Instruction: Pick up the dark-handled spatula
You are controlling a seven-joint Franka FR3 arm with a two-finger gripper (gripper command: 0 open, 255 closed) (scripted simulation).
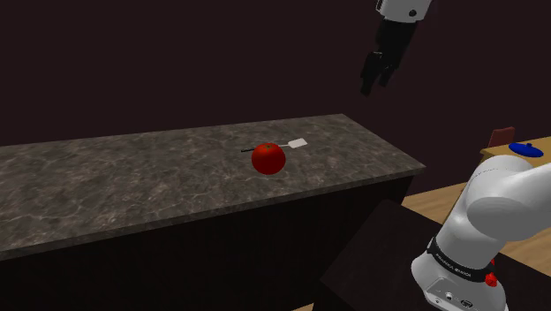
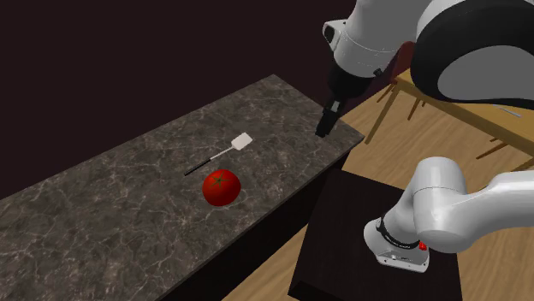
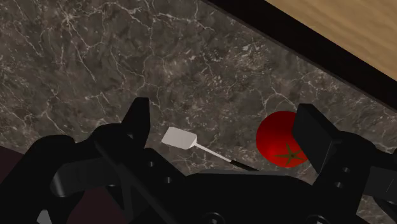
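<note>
The black gripper [image 1: 376, 84] hangs in the air well above the counter's end, pointing down, and its two fingers [image 3: 137, 118] stand wide apart with nothing clasped between them. In the wrist view the dark-handled spatula [image 3: 203, 147] lies flat on the countertop [image 3: 95, 57] below, between the open fingers but far from them. Its pale square blade points away from the red tomato [image 3: 280, 140], and its thin dark handle runs towards it. In the second exterior view the spatula [image 2: 216, 157] lies at a slant on the dark veined stone countertop [image 2: 103, 197], and the tomato [image 2: 221, 187] sits just beside the handle end, apart from it. The gripper [image 2: 325, 124] there shows near the counter's end edge. In the shoulder view the tomato [image 1: 268, 159] stands in front of the spatula [image 1: 291, 144] and hides part of the handle. Lower down, the arm's white base sits on the dark stand [image 1: 371, 256]. It carries a black band [image 1: 455, 265] with small white lettering that I cannot read, next to a red button [image 1: 490, 280]. Beyond the arm a blue object [image 1: 525, 148] rests on a wooden table [image 1: 540, 163].
</note>
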